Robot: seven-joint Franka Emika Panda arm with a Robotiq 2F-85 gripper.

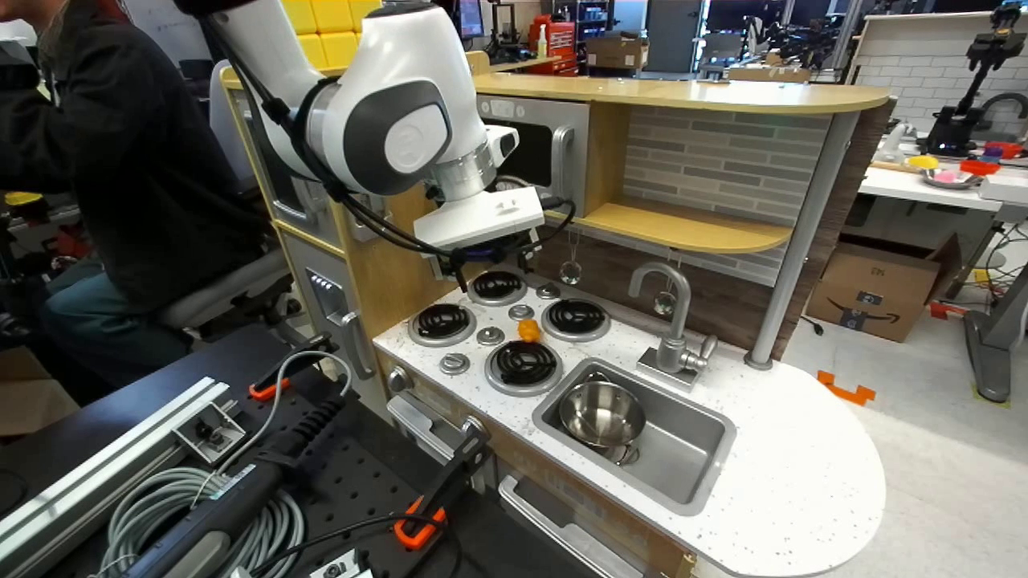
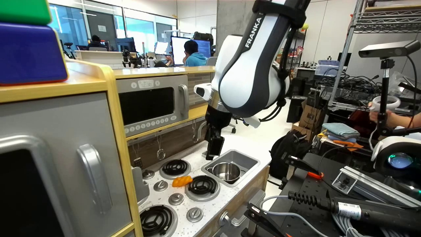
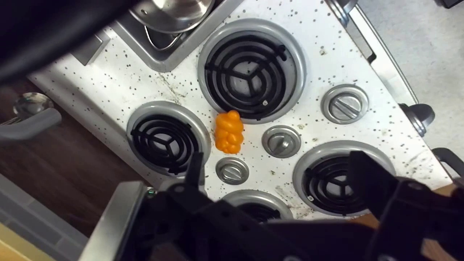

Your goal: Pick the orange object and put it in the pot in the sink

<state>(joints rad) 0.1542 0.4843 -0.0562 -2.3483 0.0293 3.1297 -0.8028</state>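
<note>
The orange toy [image 3: 229, 132] lies on the white counter [image 3: 261, 174], one end touching a burner [image 3: 252, 74]. In the wrist view it sits ahead of the gripper [image 3: 277, 155], whose empty jaws stand wide apart, and nearer one fingertip [image 3: 195, 168]; its long axis runs roughly square to the closing line, which should suit a narrow-side grasp. The arm [image 1: 401, 144] bends over the counter, gripper pointing down.

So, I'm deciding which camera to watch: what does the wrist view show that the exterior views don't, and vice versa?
Only the wrist view clearly shows the pincer standing open.
Only the exterior views show the white Franka arm and the coiled gray cable.
All views share the knobbly orange object among the coil burners and the metal pot in the sink, the pot cropped in the wrist view.
</note>
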